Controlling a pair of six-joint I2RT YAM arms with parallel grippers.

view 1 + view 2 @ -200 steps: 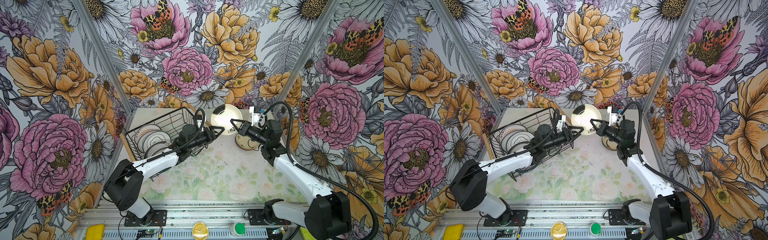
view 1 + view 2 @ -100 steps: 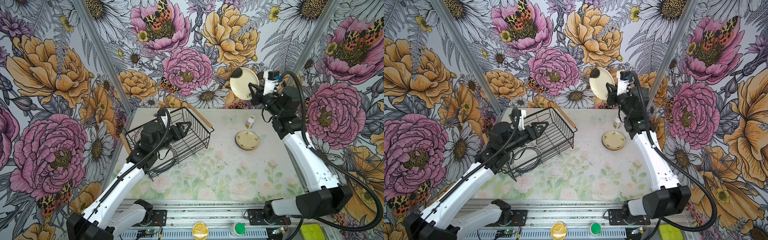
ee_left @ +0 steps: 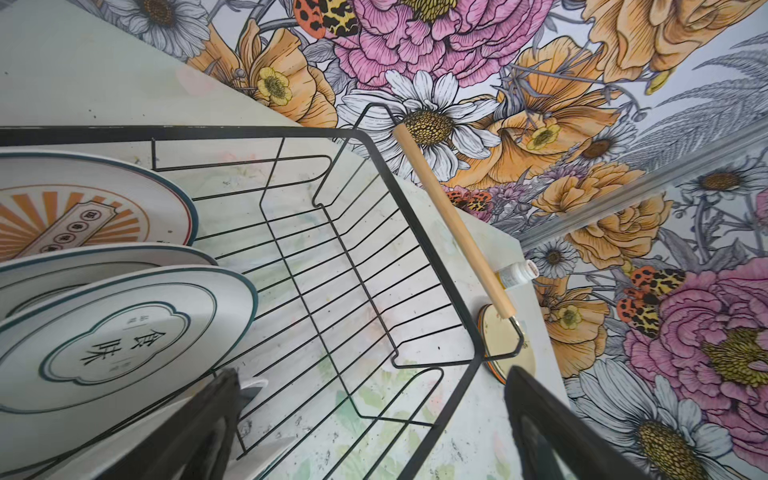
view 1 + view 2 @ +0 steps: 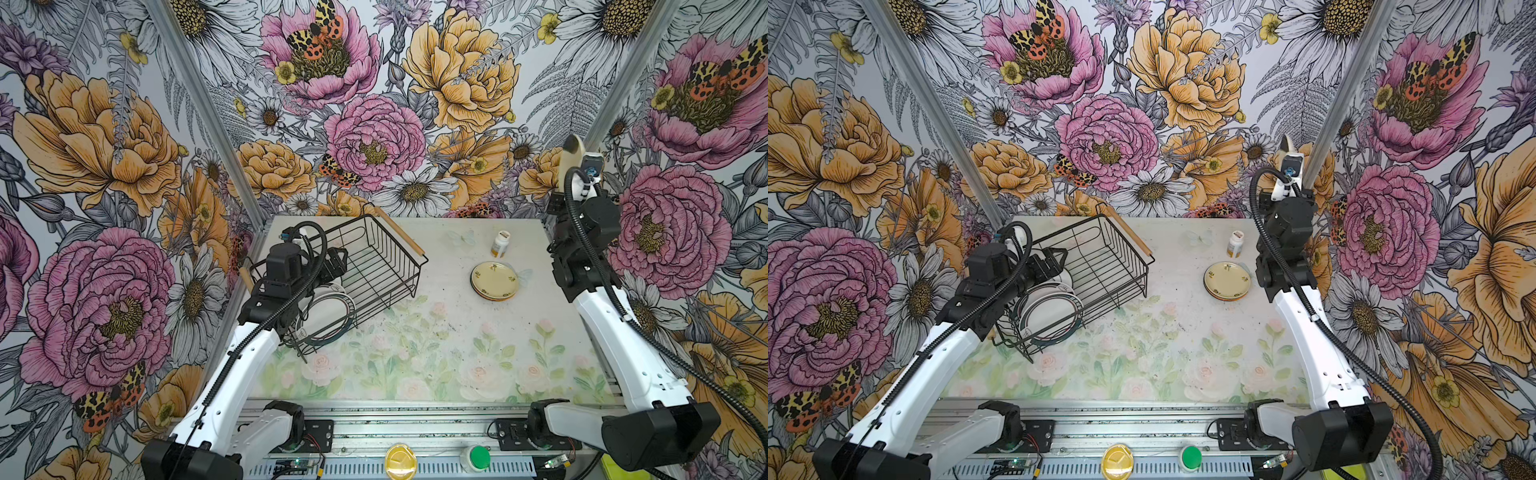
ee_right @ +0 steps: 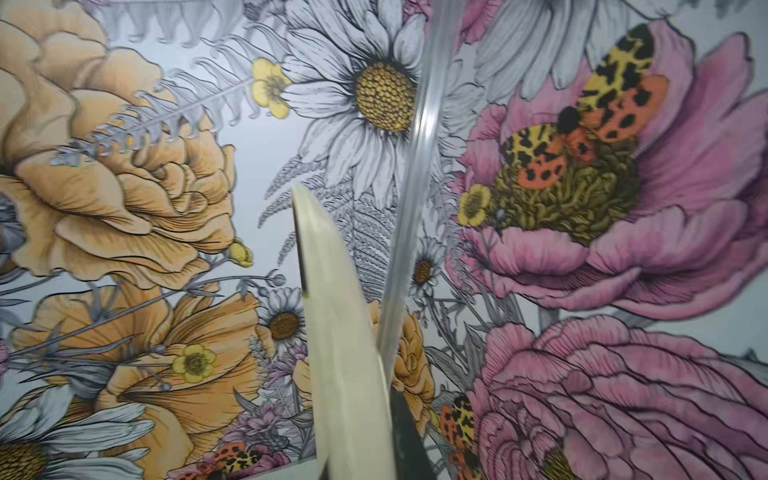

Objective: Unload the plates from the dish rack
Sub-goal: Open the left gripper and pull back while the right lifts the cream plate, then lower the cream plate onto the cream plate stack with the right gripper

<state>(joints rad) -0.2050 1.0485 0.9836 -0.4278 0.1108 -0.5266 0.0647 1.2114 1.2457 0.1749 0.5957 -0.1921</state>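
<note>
Cream glazed plate (image 5: 345, 374), thin-rimmed, sits clamped in my right gripper (image 5: 390, 440). My left gripper (image 3: 365, 428) gapes over the wire rack (image 3: 415, 232).

Left: plates (image 4: 332, 309) in dish rack (image 4: 400, 231); right: plate stack (image 4: 494, 280), bottle (image 4: 500, 244) behind.

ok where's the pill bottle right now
In both top views the pill bottle stands upright on the table toward the back right, just behind the stack of plates and well right of the dish rack.
</note>
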